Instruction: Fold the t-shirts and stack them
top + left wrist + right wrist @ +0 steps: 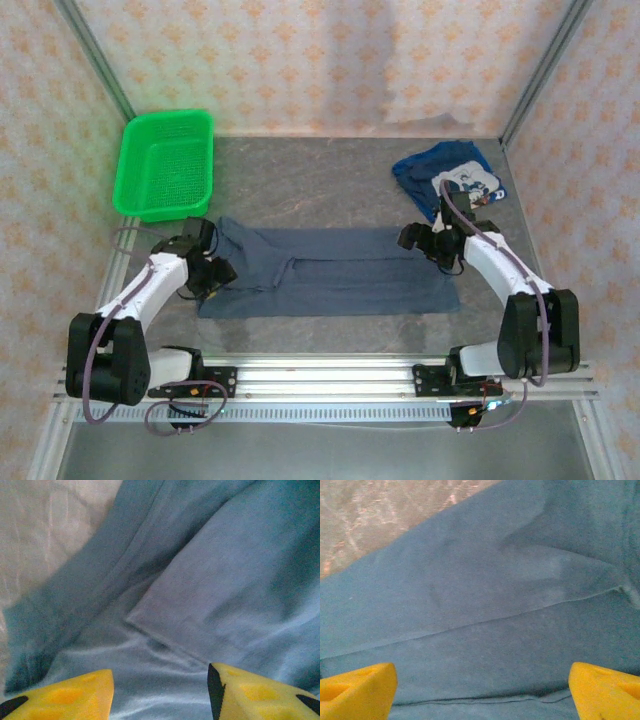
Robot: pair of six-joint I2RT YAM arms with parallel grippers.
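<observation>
Folding the slate-blue t-shirt [330, 272], laid as a long band on the bench [320, 190] just nearward and right of the green basket [170, 118]. Poised over its ends with left end effector [207, 268] and right end effector [428, 245], the former half open, the latter wide open, holding nothing. Next, likely: pinching an end, folding across. Far right of the basket, crumpled: royal-blue printed t-shirt [430, 168]. No obstruction apparent.

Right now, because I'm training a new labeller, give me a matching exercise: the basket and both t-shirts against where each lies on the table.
Things:
1. green basket
2. slate-blue t-shirt
3. printed royal blue t-shirt

Places:
a. bunched up at the far right
b. far left corner
c. laid out across the middle, between the two arms

Pairs: 1-b; 2-c; 3-a
</observation>
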